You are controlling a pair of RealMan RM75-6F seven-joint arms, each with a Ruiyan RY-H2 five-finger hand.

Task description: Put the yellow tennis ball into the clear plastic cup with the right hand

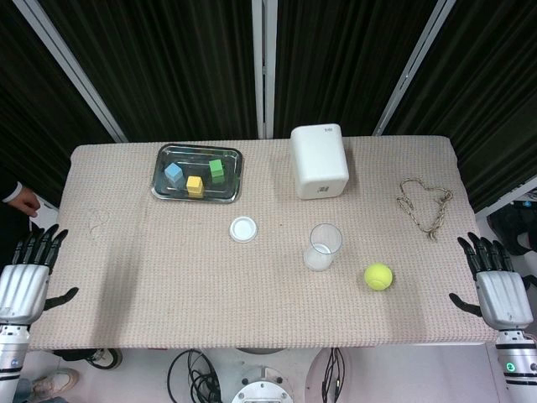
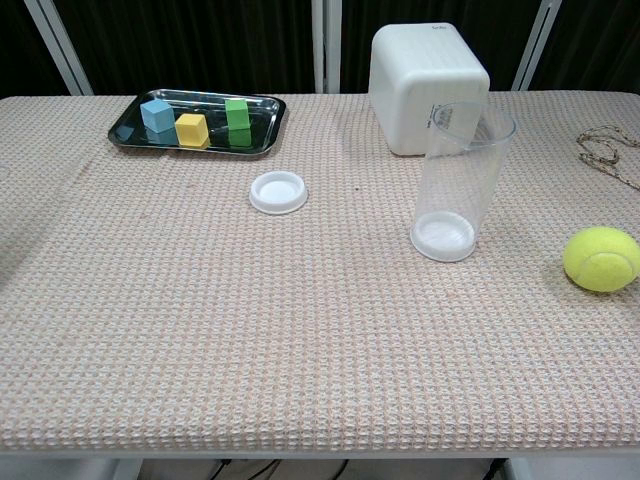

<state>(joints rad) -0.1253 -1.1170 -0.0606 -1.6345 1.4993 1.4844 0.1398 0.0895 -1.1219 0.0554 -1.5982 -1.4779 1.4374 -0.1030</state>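
The yellow tennis ball (image 1: 378,276) (image 2: 601,259) lies on the table cloth, right of centre near the front edge. The clear plastic cup (image 1: 323,246) (image 2: 461,183) stands upright and empty just left of the ball, a small gap between them. My right hand (image 1: 497,287) hovers at the table's right front corner, fingers spread, holding nothing, well right of the ball. My left hand (image 1: 25,280) is at the left front corner, fingers spread and empty. Neither hand shows in the chest view.
A white box (image 1: 319,160) (image 2: 427,85) stands behind the cup. A white lid (image 1: 243,229) (image 2: 278,191) lies mid-table. A metal tray (image 1: 169,194) (image 2: 128,128) with three coloured blocks sits back left. A knotted rope (image 1: 424,205) lies back right. A person's hand (image 1: 23,200) shows at the left edge.
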